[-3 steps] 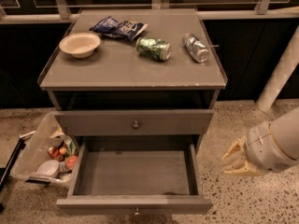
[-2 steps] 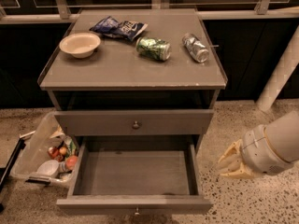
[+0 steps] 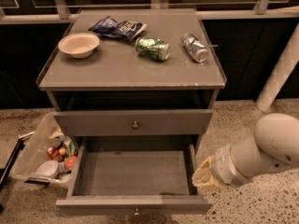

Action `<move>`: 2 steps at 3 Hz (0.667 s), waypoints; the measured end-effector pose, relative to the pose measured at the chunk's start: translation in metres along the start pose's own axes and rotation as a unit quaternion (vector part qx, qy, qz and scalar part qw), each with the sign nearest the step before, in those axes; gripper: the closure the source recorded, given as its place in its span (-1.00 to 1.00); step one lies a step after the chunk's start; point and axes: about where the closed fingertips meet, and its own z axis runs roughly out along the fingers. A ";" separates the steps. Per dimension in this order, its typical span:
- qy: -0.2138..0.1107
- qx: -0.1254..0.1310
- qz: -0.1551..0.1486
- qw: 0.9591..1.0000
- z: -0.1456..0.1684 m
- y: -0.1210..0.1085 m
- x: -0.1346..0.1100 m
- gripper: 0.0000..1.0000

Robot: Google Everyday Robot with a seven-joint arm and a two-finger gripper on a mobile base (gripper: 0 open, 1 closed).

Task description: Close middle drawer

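The middle drawer (image 3: 133, 171) is pulled far out of the grey cabinet; its shallow box is empty. Its flat front (image 3: 93, 203) lies at the bottom of the view, with a small round knob (image 3: 136, 212) at centre. Above it the top drawer (image 3: 93, 123) is shut, with a like knob (image 3: 135, 124). The lowest drawer is hidden under the open one. My gripper (image 3: 204, 175), on a pale rounded arm (image 3: 266, 148), is low at the right, close beside the open drawer's right side wall near its front corner.
On the cabinet top (image 3: 117, 69) lie a beige bowl (image 3: 78, 44), blue snack bags (image 3: 117, 28), a green can (image 3: 152, 49) and a silver can (image 3: 195, 47). A clear bin (image 3: 32, 148) of food sits on the floor at left. A white post (image 3: 279, 73) stands at right.
My gripper and arm have moved left and lower, from out on the floor at the right to beside the open drawer's right wall. The drawer has not moved.
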 end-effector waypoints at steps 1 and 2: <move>-0.012 0.021 0.025 0.999 0.047 -0.003 0.017 1.00; -0.034 0.049 0.063 0.996 0.088 -0.012 0.046 1.00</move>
